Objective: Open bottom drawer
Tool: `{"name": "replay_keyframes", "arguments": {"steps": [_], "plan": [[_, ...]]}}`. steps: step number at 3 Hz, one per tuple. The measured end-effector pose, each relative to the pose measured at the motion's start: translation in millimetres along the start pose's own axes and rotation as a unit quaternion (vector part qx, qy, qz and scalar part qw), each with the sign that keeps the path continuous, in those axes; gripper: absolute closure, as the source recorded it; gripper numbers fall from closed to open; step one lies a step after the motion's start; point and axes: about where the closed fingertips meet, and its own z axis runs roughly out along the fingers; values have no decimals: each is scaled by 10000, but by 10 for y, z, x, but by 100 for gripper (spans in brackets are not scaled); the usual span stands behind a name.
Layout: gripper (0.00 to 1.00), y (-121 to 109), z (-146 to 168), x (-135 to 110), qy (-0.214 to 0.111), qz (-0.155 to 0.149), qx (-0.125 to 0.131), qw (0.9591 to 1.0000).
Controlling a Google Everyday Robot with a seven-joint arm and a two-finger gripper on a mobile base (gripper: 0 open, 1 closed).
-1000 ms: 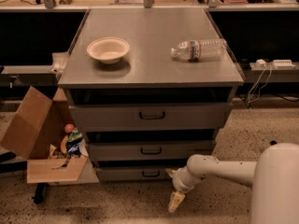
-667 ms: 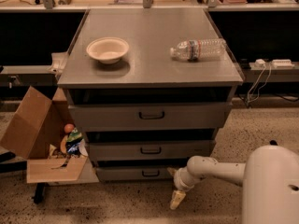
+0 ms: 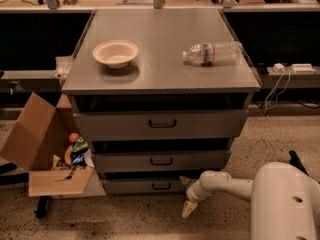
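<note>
Cabinet of grey metal fills the middle of the camera view, and its flat top serves as a desk (image 3: 165, 34). On it, toward the upper left of the frame, stands a cream bowl (image 3: 115, 53), and toward the upper right a clear water bottle (image 3: 212, 52) lies on its side, well apart from the bowl. Below the desk come three drawer fronts: the top drawer (image 3: 125, 125), the middle drawer (image 3: 125, 161), and lowest, just above the floor at lower centre, the bottom drawer (image 3: 127, 186) with its small dark handle (image 3: 161, 185). The white arm (image 3: 227, 183) reaches in from the lower right, and its pincer (image 3: 188, 199) hangs low by the floor, just beside the right end of the bottom drawer's front and apart from the handle. The pincer is fully open; nothing shows in its hold. At lower left an open cardboard box (image 3: 35, 134) holds a few small items.
</note>
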Motion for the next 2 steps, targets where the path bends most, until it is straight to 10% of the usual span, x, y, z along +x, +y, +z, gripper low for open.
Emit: {"name": "replay_keyframes", "arguments": {"steps": [2], "plan": [[0, -308, 299, 79, 10, -21, 340, 9994]]}}
